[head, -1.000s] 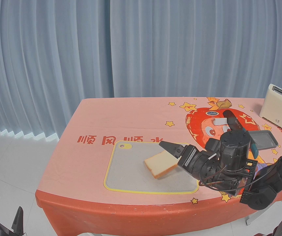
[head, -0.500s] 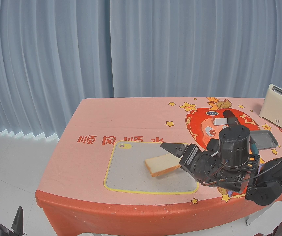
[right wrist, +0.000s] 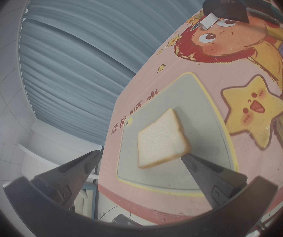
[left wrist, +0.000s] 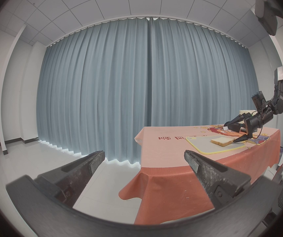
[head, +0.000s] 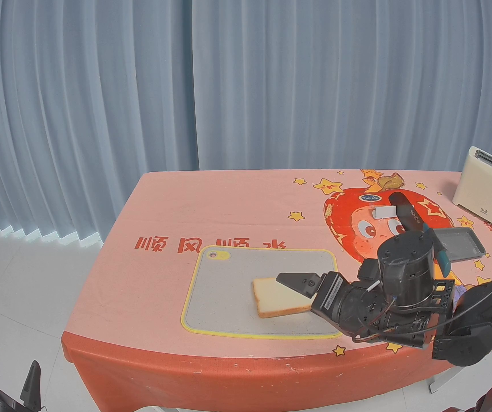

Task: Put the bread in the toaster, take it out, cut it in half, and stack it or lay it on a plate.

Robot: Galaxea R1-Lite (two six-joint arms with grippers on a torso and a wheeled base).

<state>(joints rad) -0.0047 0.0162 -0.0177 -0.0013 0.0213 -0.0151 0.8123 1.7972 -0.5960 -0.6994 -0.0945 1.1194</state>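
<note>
White bread (head: 280, 297) lay flat on the grey cutting board (head: 223, 293), probably placed there for halving. The right end effector (head: 293, 284) hung at its edge, fingers spread, gripping nothing. The left end effector (left wrist: 144, 153) hung open, well apart from the table (head: 200, 201).

I am seeing large red characters (head: 209, 243) running across the pink-orange tablecloth (head: 223, 201) just behind the grey yellow-rimmed cutting board (head: 223, 304).

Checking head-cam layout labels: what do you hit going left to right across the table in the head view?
cutting board → bread, lying on the board → gray tray → toaster
</note>
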